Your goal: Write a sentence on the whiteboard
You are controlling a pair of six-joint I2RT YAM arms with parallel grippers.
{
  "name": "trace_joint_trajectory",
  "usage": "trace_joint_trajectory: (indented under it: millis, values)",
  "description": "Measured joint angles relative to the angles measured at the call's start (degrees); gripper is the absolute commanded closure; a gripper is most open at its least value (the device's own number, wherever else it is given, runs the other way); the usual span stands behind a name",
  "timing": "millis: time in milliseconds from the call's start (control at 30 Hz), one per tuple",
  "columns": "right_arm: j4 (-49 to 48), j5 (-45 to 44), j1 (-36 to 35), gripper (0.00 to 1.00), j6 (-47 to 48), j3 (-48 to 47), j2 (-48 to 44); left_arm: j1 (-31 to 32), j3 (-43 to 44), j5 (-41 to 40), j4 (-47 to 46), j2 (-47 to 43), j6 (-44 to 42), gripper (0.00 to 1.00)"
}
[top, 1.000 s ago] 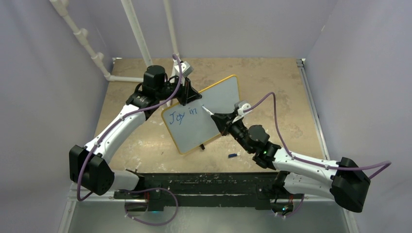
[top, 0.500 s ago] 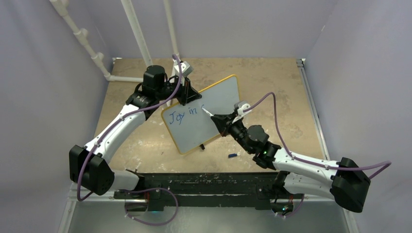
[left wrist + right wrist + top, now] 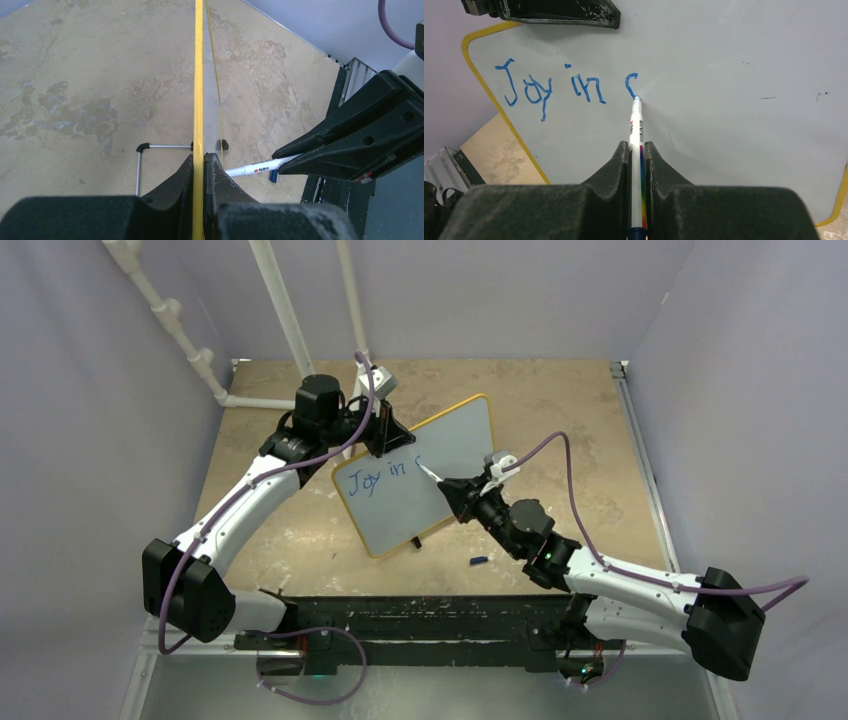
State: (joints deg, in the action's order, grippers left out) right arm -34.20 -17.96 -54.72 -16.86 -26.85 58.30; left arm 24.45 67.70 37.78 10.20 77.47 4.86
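The whiteboard [image 3: 440, 455], white with a yellow rim, stands tilted on the tan table. My left gripper [image 3: 385, 440] is shut on its upper left edge; in the left wrist view the yellow rim [image 3: 198, 75] runs between that gripper's [image 3: 202, 156] jaws. The sentence [image 3: 549, 87] reads "Joy in" in blue, followed by a curved stroke [image 3: 630, 82]. My right gripper [image 3: 636, 145] is shut on a white marker [image 3: 636, 125], whose tip touches the board at the foot of that stroke. From above, the right gripper [image 3: 447, 486] sits at the board's middle.
A small blue marker cap [image 3: 479, 561] lies on the table near the right arm. White pipes [image 3: 180, 330] run along the back left wall. The board's wire stand [image 3: 145, 148] and a black foot [image 3: 225, 145] rest on the table.
The "in" was already complete and a new curved stroke has appeared to its right. The right gripper with the marker has shifted slightly right and down. The left arm has held still.
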Motion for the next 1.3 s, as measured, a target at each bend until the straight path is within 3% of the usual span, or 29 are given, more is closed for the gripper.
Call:
trace_joint_trajectory:
  millis: [1300]
  values:
    - [-3.9,-0.7,0.0,1.0,1.5,-0.8,1.1,0.0,-0.1,0.1,-0.1,0.0,0.0,1.0]
